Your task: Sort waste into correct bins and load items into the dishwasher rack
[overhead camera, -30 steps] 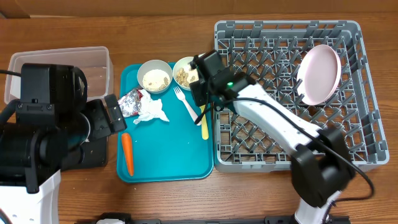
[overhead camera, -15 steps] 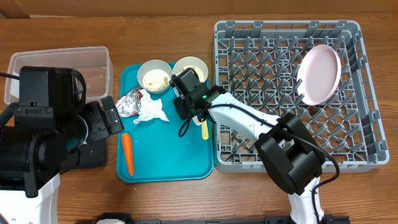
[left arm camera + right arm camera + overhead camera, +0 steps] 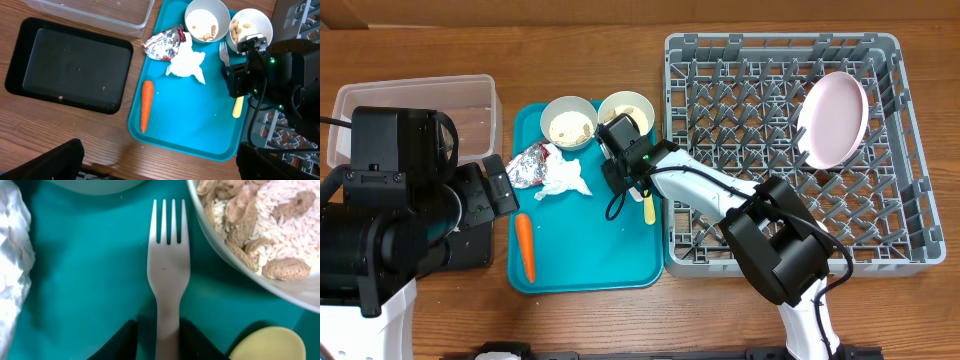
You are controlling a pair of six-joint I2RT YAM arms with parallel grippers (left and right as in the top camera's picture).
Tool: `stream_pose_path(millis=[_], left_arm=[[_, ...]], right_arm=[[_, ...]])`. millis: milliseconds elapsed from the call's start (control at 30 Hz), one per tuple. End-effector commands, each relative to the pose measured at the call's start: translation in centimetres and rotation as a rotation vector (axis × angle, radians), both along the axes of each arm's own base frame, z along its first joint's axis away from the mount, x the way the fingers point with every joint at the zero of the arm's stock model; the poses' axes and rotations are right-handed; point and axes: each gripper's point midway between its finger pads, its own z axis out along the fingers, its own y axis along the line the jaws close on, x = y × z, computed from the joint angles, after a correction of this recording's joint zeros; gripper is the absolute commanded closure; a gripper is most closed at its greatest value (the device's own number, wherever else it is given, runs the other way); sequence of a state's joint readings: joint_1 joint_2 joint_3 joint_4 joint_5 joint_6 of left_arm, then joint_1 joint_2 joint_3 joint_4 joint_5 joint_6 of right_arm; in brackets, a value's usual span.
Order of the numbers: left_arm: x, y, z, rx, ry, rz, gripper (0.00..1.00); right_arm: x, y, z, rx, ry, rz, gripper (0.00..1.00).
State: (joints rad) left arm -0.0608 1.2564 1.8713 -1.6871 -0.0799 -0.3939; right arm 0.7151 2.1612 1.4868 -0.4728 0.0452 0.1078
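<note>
White fork (image 3: 168,275), handle between the narrowed fingers of the right pincer (image 3: 168,340), apparently not yet clamped: pickup in hand. Next: squeeze, lift, carry to the dishwasher rack (image 3: 780,42) beside the pincer.

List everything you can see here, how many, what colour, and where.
Rack: one, grey, right side.
Plate: one, pale pink, propped in rack's far right.
Teal tray: one, teal, centre.
Bowls: two, white, tray's far edge, holding food bits.
Fork: one, white, tray, near bowls.
Spoon: one, pale yellow, tray's right edge.
Wrapper: one, silver and red, tray's left.
Napkin: one, white, beside wrapper.
Carrot: one, orange, tray's left edge.
Tub: one, clear, far left.
Black tray: one, black, left of teal tray.
Left gripper: one, black, open, left side.
Right gripper: one, black, fingers either side of fork's handle.
</note>
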Motion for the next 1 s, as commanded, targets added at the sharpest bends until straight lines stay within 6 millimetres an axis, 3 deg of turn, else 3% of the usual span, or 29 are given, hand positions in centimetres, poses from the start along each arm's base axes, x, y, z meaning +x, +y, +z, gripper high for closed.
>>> stream_pose_path(millis=[0, 133, 267, 467, 667, 767, 800, 967], left_arm=[[-0.4, 0.3, 0.2, 0.003, -0.010, 0.011, 0.00], [-0.4, 0.3, 0.2, 0.003, -0.010, 0.011, 0.00], [-0.3, 0.3, 0.2, 0.003, -0.011, 0.011, 0.00], [-0.1, 0.2, 0.3, 0.003, -0.023, 0.011, 0.00], [-0.1, 0.3, 0.4, 0.003, -0.024, 0.011, 0.00], [-0.1, 0.2, 0.4, 0.003, -0.024, 0.011, 0.00], [-0.1, 0.2, 0.3, 0.003, -0.023, 0.011, 0.00], [-0.1, 0.2, 0.3, 0.002, -0.023, 0.012, 0.00]], right_arm=[[-0.1, -0.4, -0.8, -0.023, 0.018, -0.006, 0.81], [-0.3, -0.9, -0.6, -0.043, 0.025, -0.011, 0.96], [-0.4, -0.9, 1.6, -0.043, 0.027, -0.012, 0.96], [-0.7, -0.7, 9.1, 0.047, -0.012, -0.047, 0.96], [-1.6, -1.5, 15.4, 0.115, -0.084, -0.046, 0.96], [-1.9, -2.8, 17.1, 0.094, -0.118, -0.077, 0.96], [-1.5, -4.1, 17.6, 0.064, -0.142, -0.142, 0.96], [-0.2, -8.1, 17.0, -0.001, -0.135, -0.273, 0.96]])
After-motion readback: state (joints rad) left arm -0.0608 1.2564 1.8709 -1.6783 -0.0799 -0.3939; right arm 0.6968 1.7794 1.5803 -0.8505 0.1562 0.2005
